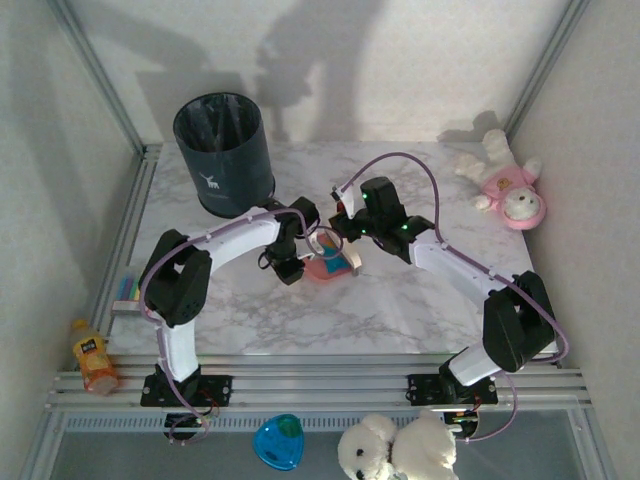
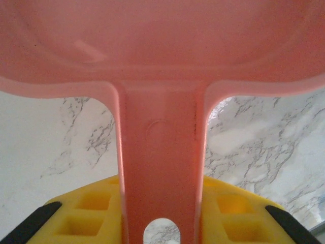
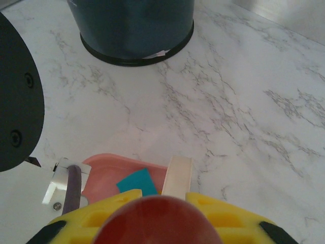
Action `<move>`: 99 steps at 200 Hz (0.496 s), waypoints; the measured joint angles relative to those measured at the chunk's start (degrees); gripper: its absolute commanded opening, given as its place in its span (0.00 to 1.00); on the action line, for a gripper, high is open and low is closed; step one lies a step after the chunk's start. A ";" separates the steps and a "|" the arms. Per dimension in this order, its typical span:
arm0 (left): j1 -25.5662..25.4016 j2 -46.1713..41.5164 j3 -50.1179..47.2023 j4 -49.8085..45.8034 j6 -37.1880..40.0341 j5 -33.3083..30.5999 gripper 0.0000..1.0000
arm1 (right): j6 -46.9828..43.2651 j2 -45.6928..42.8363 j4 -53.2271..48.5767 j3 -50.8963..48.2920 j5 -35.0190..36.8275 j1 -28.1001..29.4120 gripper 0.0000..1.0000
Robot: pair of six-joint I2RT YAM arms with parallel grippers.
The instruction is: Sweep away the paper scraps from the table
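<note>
The left hand (image 2: 160,216) is closed on the flat handle of the pink plastic dustpan (image 2: 162,51). The right hand (image 3: 158,203) is closed on a rounded red handle (image 3: 158,223). One teal paper scrap (image 3: 136,181) lies inside the dustpan, at the centre of the white marble-veined bench (image 3: 244,101), near the dark round bin (image 3: 132,25).

Bin (image 1: 222,152) blocks far left; table (image 1: 380,312) right open
</note>
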 measured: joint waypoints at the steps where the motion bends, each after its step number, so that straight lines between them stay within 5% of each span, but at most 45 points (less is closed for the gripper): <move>1: 0.00 -0.04 -0.04 0.04 0.02 0.00 0.16 | 0.02 -0.04 0.02 -0.02 -0.02 0.00 0.00; 99: 0.00 -1.46 -3.30 2.54 1.73 0.15 0.17 | 2.32 -4.35 1.36 -2.14 -0.13 0.04 0.00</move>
